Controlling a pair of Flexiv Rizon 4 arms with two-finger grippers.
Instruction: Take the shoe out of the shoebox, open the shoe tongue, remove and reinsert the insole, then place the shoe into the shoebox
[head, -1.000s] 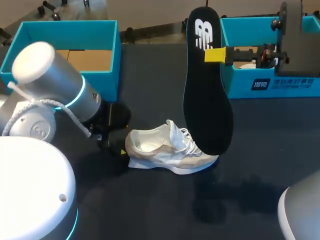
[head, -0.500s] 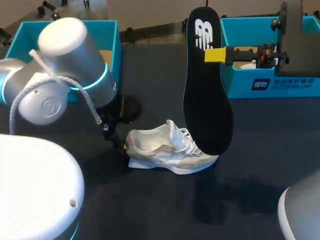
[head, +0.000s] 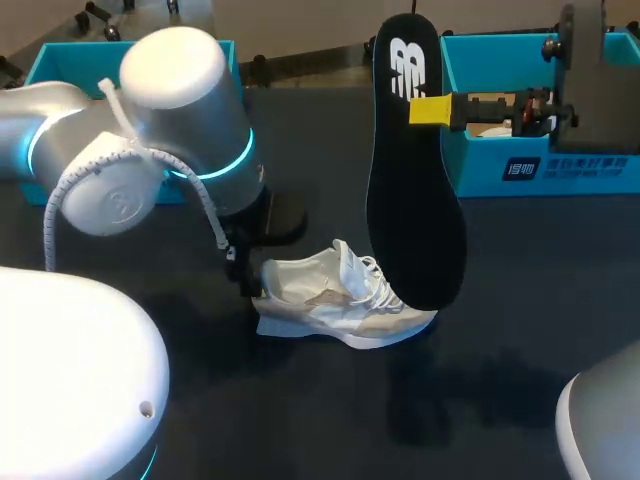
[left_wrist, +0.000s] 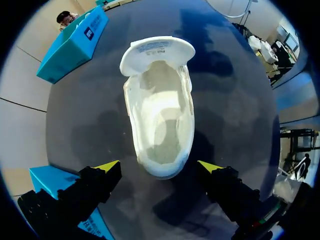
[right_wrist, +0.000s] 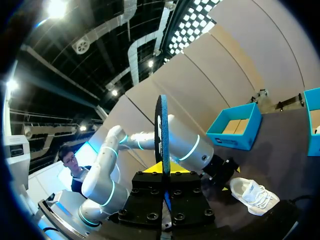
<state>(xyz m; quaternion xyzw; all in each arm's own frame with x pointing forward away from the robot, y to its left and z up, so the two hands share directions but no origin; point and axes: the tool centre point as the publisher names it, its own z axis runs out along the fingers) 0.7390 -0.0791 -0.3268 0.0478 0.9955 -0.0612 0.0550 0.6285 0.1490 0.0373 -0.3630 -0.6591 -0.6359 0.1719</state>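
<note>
Left gripper swings in from the side to the heel of the shoe, fingers wide open, gripping nothing; shoe rests on the table. Right gripper clamps the black insole upright

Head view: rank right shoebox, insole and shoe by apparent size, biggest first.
1-2. insole and right shoebox: too close to call. The insole is held up nearer the camera, and the right arm hides part of the box.
3. shoe: clearly smallest.
</note>
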